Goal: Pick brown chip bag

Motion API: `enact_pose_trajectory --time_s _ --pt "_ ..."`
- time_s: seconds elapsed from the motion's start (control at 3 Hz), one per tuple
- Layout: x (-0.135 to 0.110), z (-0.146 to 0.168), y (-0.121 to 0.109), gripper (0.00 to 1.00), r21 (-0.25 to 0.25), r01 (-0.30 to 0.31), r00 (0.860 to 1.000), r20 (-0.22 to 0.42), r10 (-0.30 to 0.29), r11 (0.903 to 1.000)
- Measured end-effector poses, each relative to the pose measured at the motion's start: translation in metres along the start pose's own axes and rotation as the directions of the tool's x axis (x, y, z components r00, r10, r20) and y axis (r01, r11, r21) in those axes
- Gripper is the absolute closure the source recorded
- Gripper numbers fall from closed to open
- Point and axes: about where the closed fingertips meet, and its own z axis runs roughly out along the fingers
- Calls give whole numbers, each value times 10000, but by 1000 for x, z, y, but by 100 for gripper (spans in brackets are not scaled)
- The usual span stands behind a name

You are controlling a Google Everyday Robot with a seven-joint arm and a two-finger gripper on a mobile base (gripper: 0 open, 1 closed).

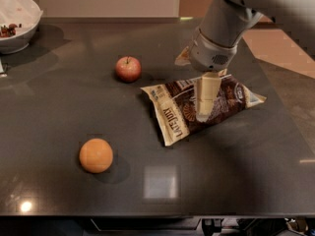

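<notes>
The brown chip bag (pixel 175 113) lies flat on the dark table (pixel 59 107), right of centre, with "Late July" lettering along its near-left edge and cream edges. My gripper (pixel 204 113) hangs from the grey wrist (pixel 216 43) and points down over the middle of the bag, at or just above its surface. The gripper covers part of the bag's centre.
A red apple (pixel 128 68) sits left of the bag, farther back. An orange (pixel 96 155) lies near the front left. A white bowl (pixel 17 26) with dark contents stands at the back left corner. The table's right edge (pixel 290 132) is close to the bag.
</notes>
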Motion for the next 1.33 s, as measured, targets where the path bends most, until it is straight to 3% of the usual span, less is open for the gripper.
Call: enact_pose_trajectory --time_s 0.67,1.0,1.33 --pt "-7 36 9 0 -784 397 9989 -202 -414 9961" --pt "-7 43 12 16 -972 485 9983 -279 -514 9941" --pt "-7 44 15 39 -1086 552 9979 -263 -584 9926"
